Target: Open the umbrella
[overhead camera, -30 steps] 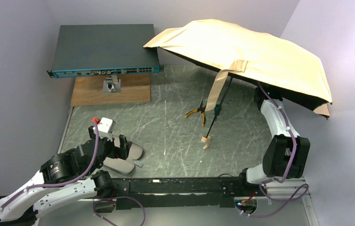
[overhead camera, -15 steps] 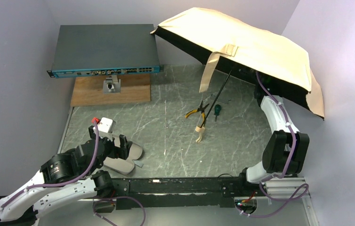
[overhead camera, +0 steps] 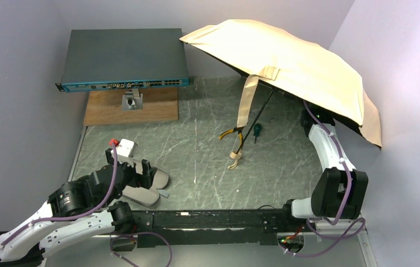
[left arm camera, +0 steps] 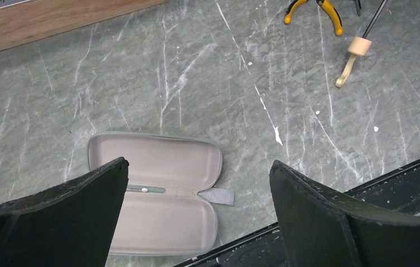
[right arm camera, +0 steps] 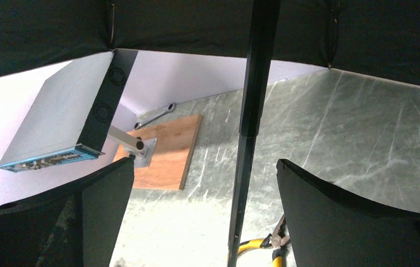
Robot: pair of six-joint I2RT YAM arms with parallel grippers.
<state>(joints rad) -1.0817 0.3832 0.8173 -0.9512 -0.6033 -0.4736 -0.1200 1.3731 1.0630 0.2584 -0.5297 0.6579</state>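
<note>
The umbrella (overhead camera: pixel 285 61) looks fully opened; the right gripper (right arm camera: pixel 202 167), parted around its shaft (right arm camera: pixel 252 83), and the equally parted left gripper (left arm camera: pixel 197 164) should retreat.

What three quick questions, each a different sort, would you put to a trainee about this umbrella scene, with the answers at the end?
1. True or false: the umbrella's canopy is spread open.
2. What lies on the table below the left gripper? A) a pale zip case, lying open B) a coffee mug C) a sponge
3. Fill in: the umbrella's black shaft passes between the open fingers of the ____ gripper.

Key: 1 true; 2 A; 3 right, as the right gripper shows in its own wrist view.
</note>
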